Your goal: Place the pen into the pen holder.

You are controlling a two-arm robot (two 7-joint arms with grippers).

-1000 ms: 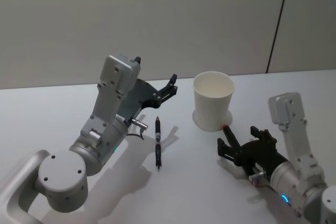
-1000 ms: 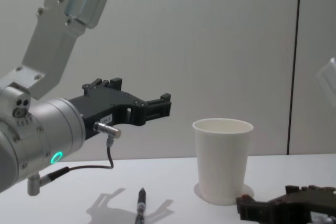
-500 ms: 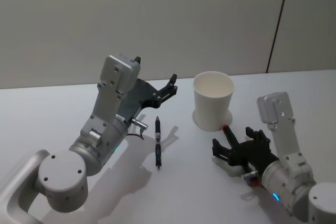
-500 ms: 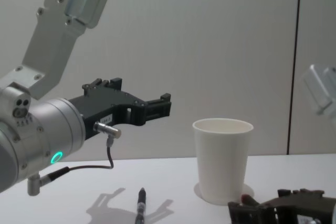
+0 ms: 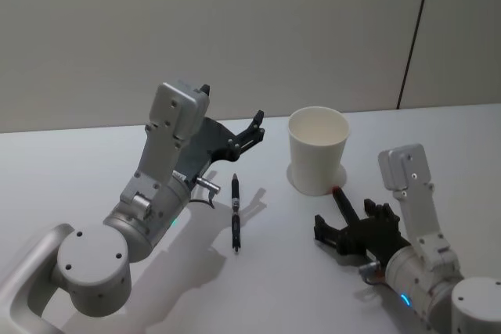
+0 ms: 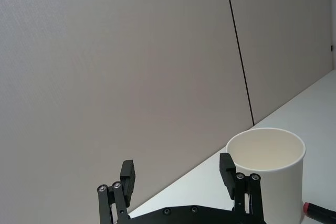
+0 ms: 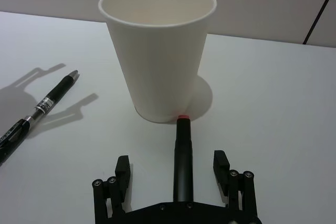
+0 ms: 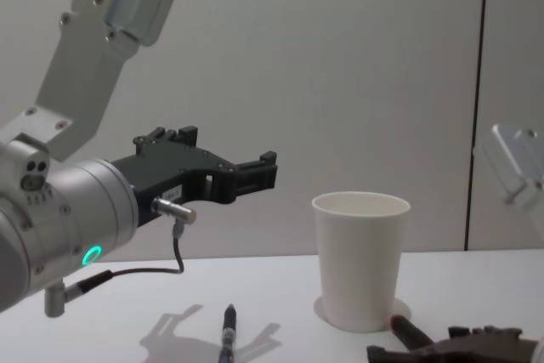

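The pen holder (image 5: 317, 150) is a plain white paper cup standing upright on the white table. A black pen with a red end (image 7: 182, 148) lies on the table just in front of the cup (image 7: 157, 45), its red end almost at the cup's base. My right gripper (image 7: 171, 162) is low over the table and open, one finger on each side of this pen, neither touching it. It also shows in the head view (image 5: 352, 223). A second black pen (image 5: 236, 213) lies left of the cup. My left gripper (image 5: 252, 127) hangs open in the air above that pen.
The white table (image 5: 94, 162) runs back to a plain grey wall. The left arm's body (image 5: 149, 209) stands over the table's left part, and its shadow falls beside the second pen (image 7: 37, 114).
My right gripper has slid left and sunk lower to the table, so the red-ended pen now lies further in between its fingers. The left arm, cup and second pen have not moved.
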